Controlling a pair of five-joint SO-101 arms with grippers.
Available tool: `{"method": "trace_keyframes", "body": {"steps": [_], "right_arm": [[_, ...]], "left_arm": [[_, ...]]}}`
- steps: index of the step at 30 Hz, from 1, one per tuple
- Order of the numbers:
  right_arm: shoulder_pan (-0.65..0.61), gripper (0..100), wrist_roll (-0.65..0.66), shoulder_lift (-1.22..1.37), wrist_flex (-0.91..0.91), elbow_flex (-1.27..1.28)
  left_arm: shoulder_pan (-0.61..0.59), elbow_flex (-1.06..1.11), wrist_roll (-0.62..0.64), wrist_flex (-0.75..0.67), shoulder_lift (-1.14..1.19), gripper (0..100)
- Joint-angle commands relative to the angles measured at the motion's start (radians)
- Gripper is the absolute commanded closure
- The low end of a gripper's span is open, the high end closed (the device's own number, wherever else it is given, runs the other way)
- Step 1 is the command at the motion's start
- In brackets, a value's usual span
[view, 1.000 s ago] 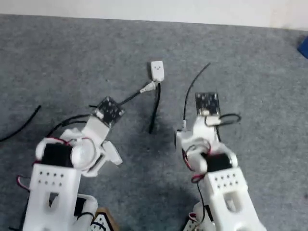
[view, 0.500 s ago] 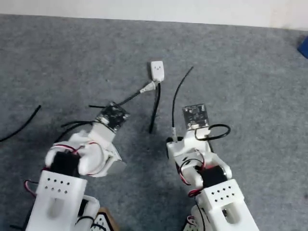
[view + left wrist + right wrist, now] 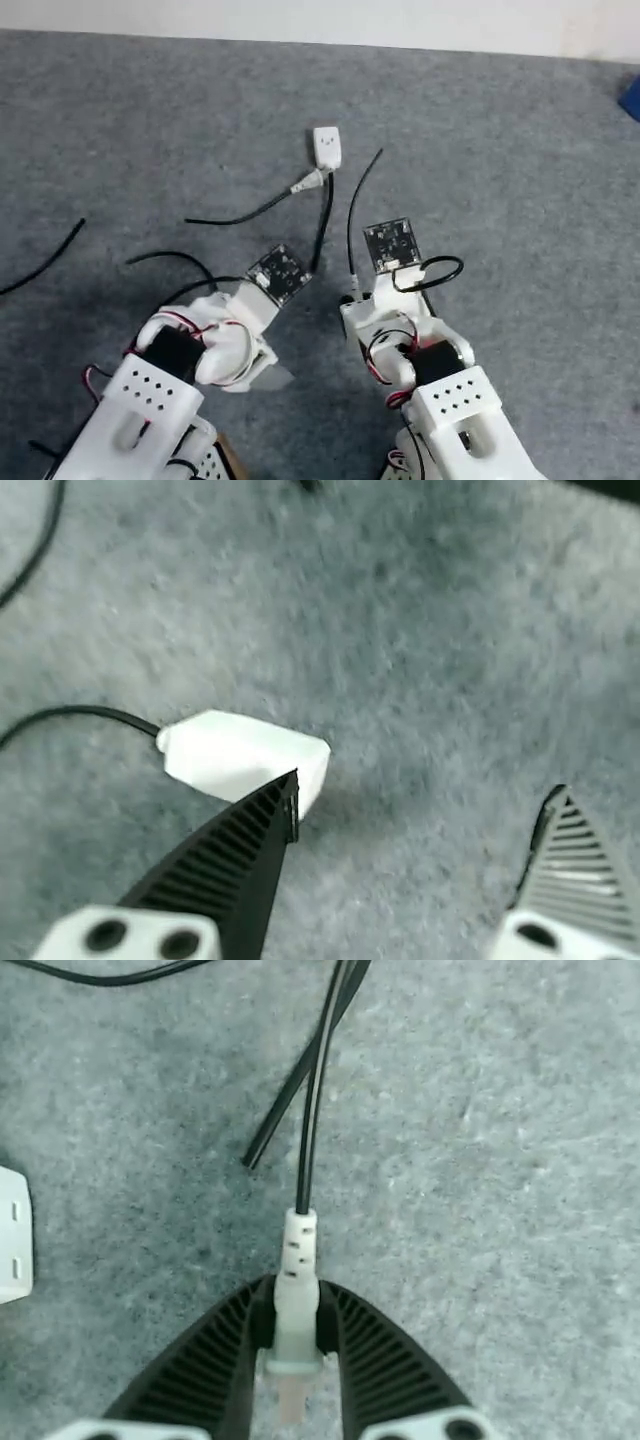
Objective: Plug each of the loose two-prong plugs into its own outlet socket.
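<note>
On a grey fabric-covered desk (image 3: 520, 150), the right tool (image 3: 295, 1295) was clamped tight around a white two-prong plug (image 3: 297, 1260). The plug's black cable (image 3: 315, 1110) ran away from the wrist. Its prong end seemed to point back between the fingers, toward the wrist, though it was partly hidden.

The left tool (image 3: 425, 788) stood wide apart and held nothing. One of its fingertips hung over the corner of a white socket block (image 3: 240, 755), which had its own black lead.

A slotted socket face (image 3: 12, 1235) lay near the held plug; whether it was that same block could not be told. Farther off, a second socket (image 3: 327, 147) lay with a second plug (image 3: 308, 183) just beside it.

Likely risks:
- With its prongs facing the wrist, the plug could not be pushed in without a re-grip, and it might drop.
- The light block could skid on the fabric if a fingertip nudged it.
- The stiff cable might twist the plug off line.
</note>
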Motion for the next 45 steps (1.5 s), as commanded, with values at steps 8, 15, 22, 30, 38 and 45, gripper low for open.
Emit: {"method": "trace_keyframes", "body": {"steps": [8,15,22,30,38,45], "right_arm": [[-0.007,99.3,0.009,0.002,-0.021,-0.018],[-0.007,99.3,0.009,0.004,-0.021,-0.018],[-0.007,99.3,0.009,0.007,-0.022,-0.018],[-0.007,99.3,0.008,0.008,-0.053,-0.01],[-0.007,99.3,0.008,0.008,-0.053,-0.012],[-0.007,99.3,0.008,0.008,-0.053,-0.012]], "left_arm": [[-0.202,0.033,-0.058,-0.009,-0.01,63],[-0.355,0.041,-0.13,0.032,-0.01,63],[-0.401,-0.03,0.009,-0.097,-0.015,63],[-0.407,0.018,0.19,-0.322,-0.01,63],[-0.573,0.179,0.002,-0.413,-0.018,64],[-0.74,0.252,-0.172,-0.473,-0.018,64]]}}
